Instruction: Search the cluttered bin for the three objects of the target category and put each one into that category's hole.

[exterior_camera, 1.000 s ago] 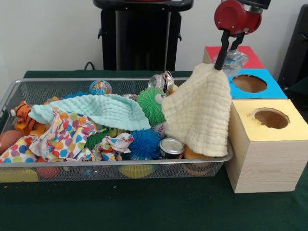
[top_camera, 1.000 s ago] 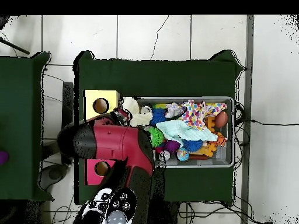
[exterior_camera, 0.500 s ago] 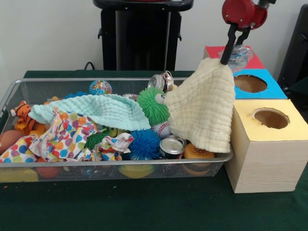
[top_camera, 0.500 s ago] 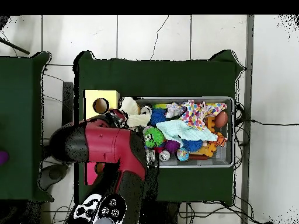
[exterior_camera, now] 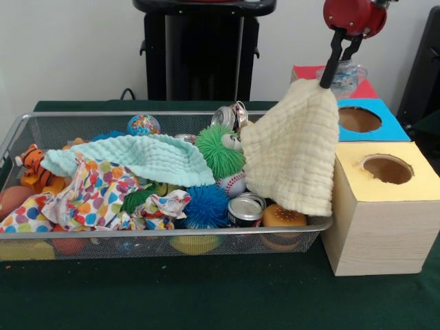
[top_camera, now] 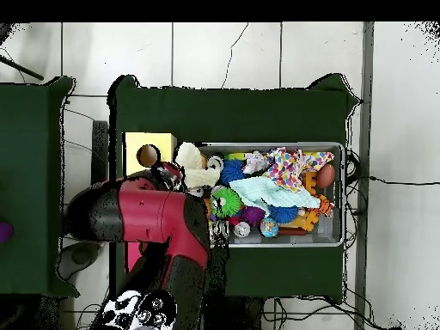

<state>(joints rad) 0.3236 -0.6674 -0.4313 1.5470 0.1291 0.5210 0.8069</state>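
Note:
My gripper [exterior_camera: 328, 80] hangs high over the bin's right end, in front of the red box [exterior_camera: 305, 72]. It is shut on a crushed clear bottle [exterior_camera: 345, 73], which shows just behind the fingers. A cream cloth [exterior_camera: 292, 155] is caught with it and hangs down over the bin's rim [exterior_camera: 172, 232]. In the overhead view the arm hides the gripper, and only the cloth [top_camera: 192, 165] shows beside the bin [top_camera: 342, 193]. No other clear bottle shows in the clutter.
Three boxes with holes stand right of the bin: yellow [exterior_camera: 412, 185], blue [exterior_camera: 393, 128] and red. The bin holds a mint cloth [exterior_camera: 137, 157], a dotted cloth [exterior_camera: 89, 196], spiky balls [exterior_camera: 216, 148], silver cans [exterior_camera: 245, 210] and a tiger toy [exterior_camera: 34, 168].
My gripper has risen and moved right toward the boxes, with the bottle and cloth. The lifted cloth uncovered a burger toy and a baseball.

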